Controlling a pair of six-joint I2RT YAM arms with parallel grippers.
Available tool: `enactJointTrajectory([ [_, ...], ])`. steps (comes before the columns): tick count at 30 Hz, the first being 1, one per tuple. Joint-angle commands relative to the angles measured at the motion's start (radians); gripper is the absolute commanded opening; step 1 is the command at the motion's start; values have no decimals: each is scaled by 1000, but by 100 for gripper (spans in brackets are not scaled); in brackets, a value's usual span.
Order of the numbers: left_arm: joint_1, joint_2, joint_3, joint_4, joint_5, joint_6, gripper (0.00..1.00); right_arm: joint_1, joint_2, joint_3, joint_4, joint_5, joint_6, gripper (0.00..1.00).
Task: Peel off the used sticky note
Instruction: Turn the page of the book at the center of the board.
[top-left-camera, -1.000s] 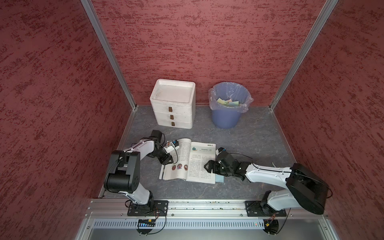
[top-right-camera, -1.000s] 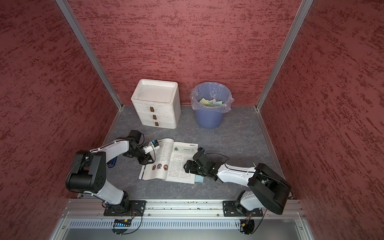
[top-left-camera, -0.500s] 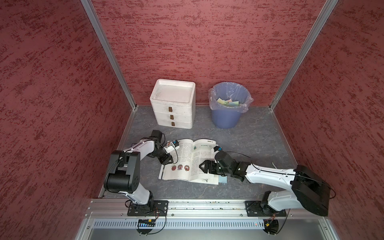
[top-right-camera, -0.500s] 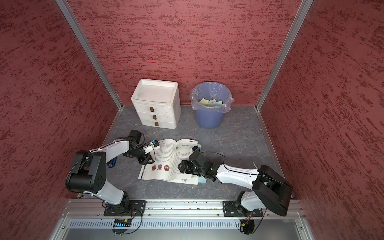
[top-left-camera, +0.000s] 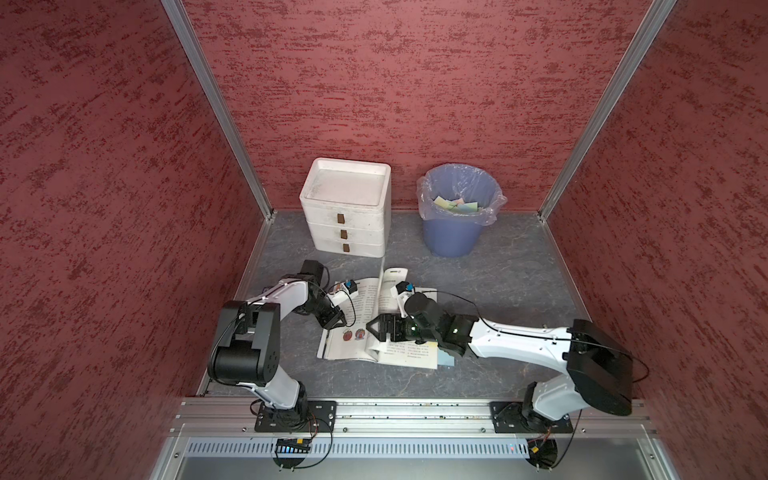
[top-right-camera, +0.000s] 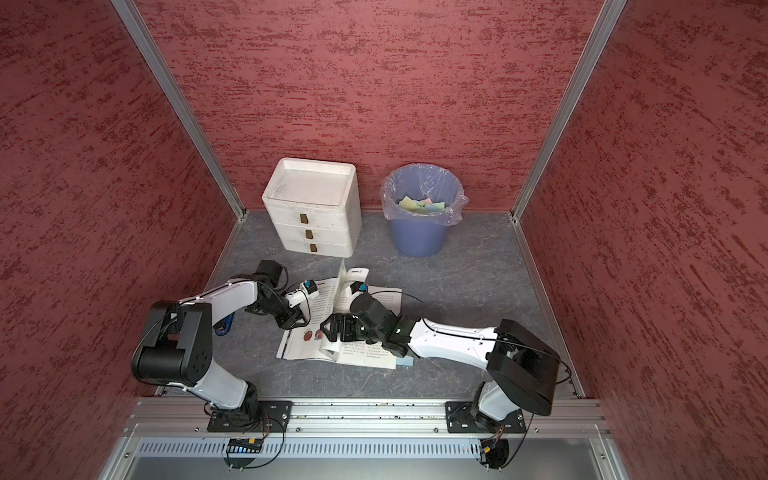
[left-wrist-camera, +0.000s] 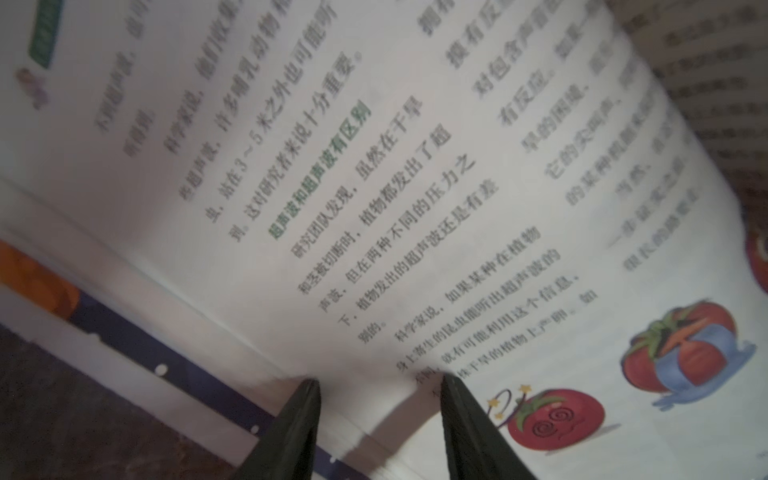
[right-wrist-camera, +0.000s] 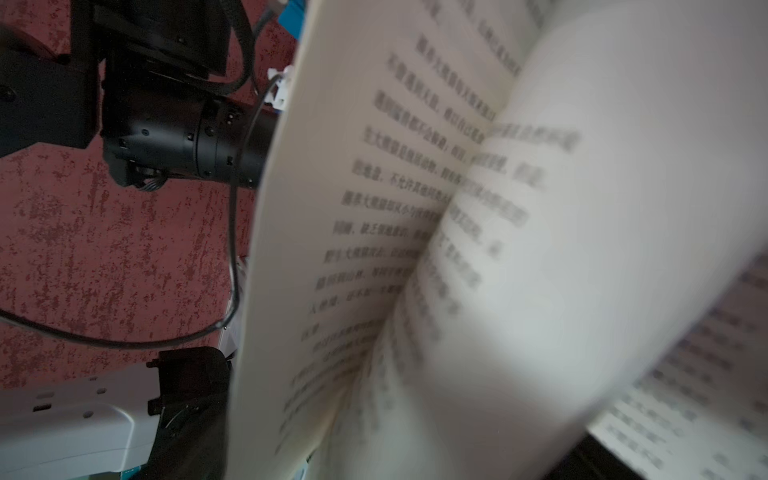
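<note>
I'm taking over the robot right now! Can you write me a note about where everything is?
Left end effector: open, tips on the book.
Right end effector: open, at the lifted pages.
Blue paper pokes from under the book's near corner; bin holds notes.
Done: book open, pages lifted.
Left: find the note, peel it.

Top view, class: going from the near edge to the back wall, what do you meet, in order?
Aluminium rail → open book → white drawer unit and blue bin, side by side.
</note>
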Motion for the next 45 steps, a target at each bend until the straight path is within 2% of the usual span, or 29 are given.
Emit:
enactJointTrajectory([
  [1,43,4,17,-88,54,15,50,21,71,61,11,-22,-34,96],
  [12,289,-63,203,-265,175,95,50,39,205,186,47,-66,-41,99],
  [16,316,-94,254,-314,199,102,50,46,206,212,35,-76,-55,98],
  [20,299,-136,290,-352,226,93,50,53,197,226,27,-88,-71,98],
  [27,224,-175,343,-375,215,43,51,61,167,206,84,-141,-72,99],
  [32,150,-174,381,-384,194,-1,51,61,91,136,80,-108,-77,99],
  [38,-58,-153,336,-322,122,-90,51,29,-133,-20,-117,60,-91,98],
  [42,-210,-75,341,-273,92,-168,51,-83,-332,-191,-248,128,-60,98],
  [45,-316,1,356,-224,58,-214,51,-204,-501,-361,-309,126,-37,96],
])
